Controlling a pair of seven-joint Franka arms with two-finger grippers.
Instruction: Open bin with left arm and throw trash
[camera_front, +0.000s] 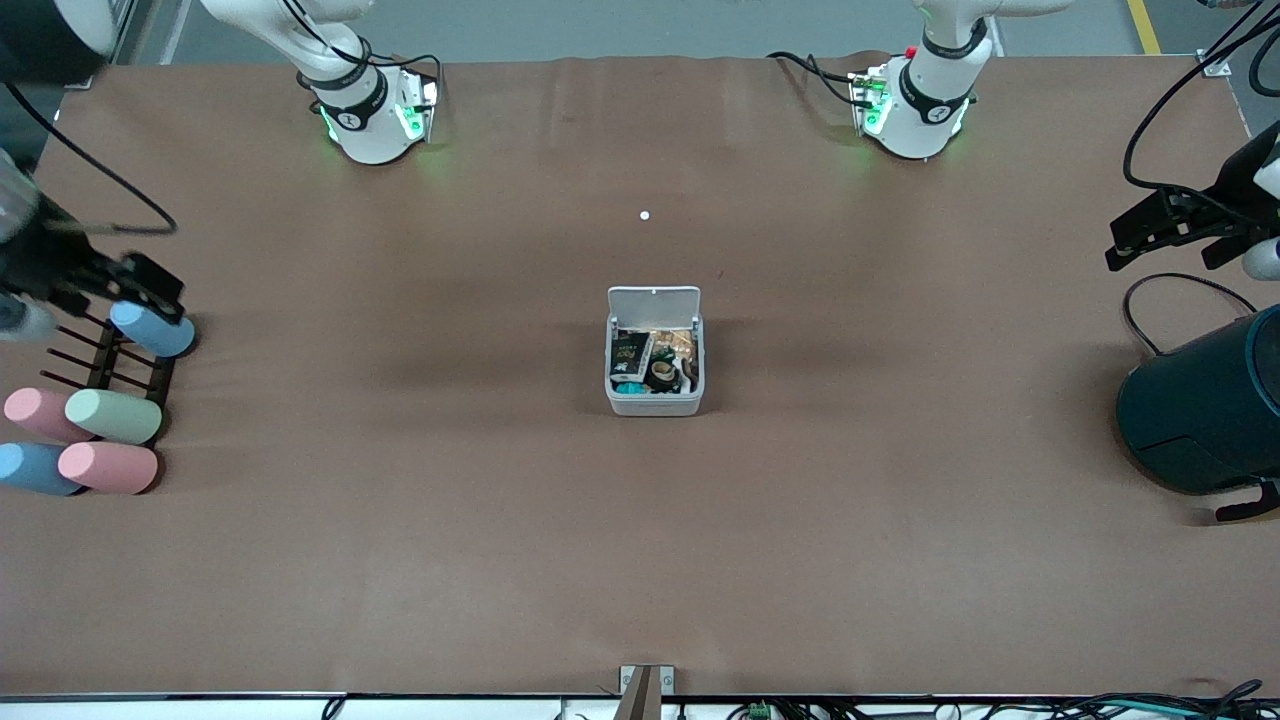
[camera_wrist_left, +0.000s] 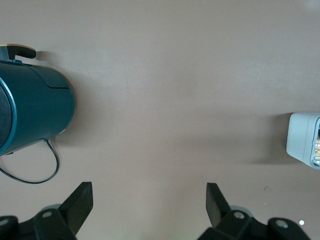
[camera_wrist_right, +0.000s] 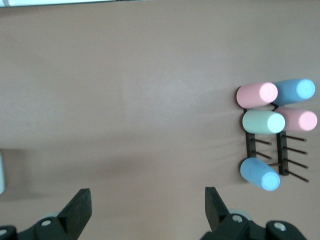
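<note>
The small white-grey bin (camera_front: 654, 402) stands at the middle of the table with its lid (camera_front: 654, 300) raised. Trash lies inside it: a black printed packet (camera_front: 630, 352) and a small black tape roll (camera_front: 662, 373) among other bits. My left gripper (camera_front: 1125, 245) hangs open and empty at the left arm's end of the table, near the teal container. In the left wrist view the left gripper (camera_wrist_left: 149, 192) has only bare table between its fingers, and the bin (camera_wrist_left: 302, 137) shows at the edge. My right gripper (camera_front: 150, 290) (camera_wrist_right: 148, 197) is open and empty over the cylinder rack.
A large dark teal round container (camera_front: 1205, 410) (camera_wrist_left: 35, 107) with a cable lies at the left arm's end. Pastel cylinders (camera_front: 112, 415) (camera_wrist_right: 262, 121) lie on a black rack (camera_front: 100, 365) at the right arm's end. A small white dot (camera_front: 645, 215) sits between the bases and the bin.
</note>
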